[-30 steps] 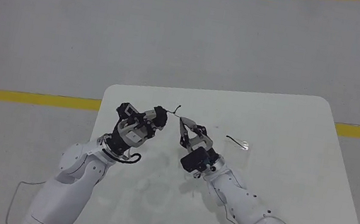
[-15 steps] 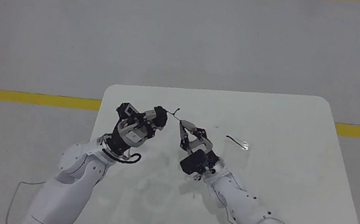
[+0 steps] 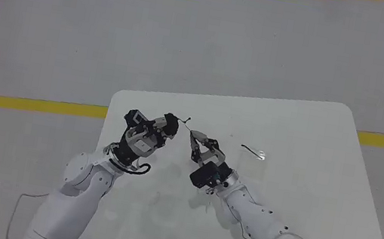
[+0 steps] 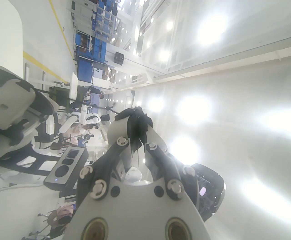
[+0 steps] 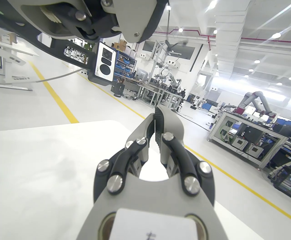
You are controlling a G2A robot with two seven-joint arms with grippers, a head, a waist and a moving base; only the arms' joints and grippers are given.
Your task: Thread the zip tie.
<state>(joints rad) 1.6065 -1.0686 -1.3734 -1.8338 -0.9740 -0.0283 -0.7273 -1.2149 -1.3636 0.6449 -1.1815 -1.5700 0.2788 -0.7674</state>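
Note:
Over the white table (image 3: 311,139), my left gripper (image 3: 170,123) is shut on a black zip tie (image 3: 185,121). A short thin end of the tie sticks out toward my right gripper (image 3: 194,136). In the left wrist view the dark strap (image 4: 136,134) is bunched between the closed fingertips of the left gripper (image 4: 136,118). In the right wrist view the right gripper (image 5: 156,112) is shut, pads pressed together, and I cannot make out anything held between them. The tie (image 5: 168,27) shows there as a thin dark line hanging in the air above it.
A second black zip tie (image 3: 252,152) lies flat on the table, to the right of both grippers. The tabletop (image 5: 45,147) is bare around the arms. Yellow floor lines run beyond the table's far edge.
The right gripper has shifted slightly left and toward the robot. The free end of the zip tie sits a little lower. The left arm has stayed put.

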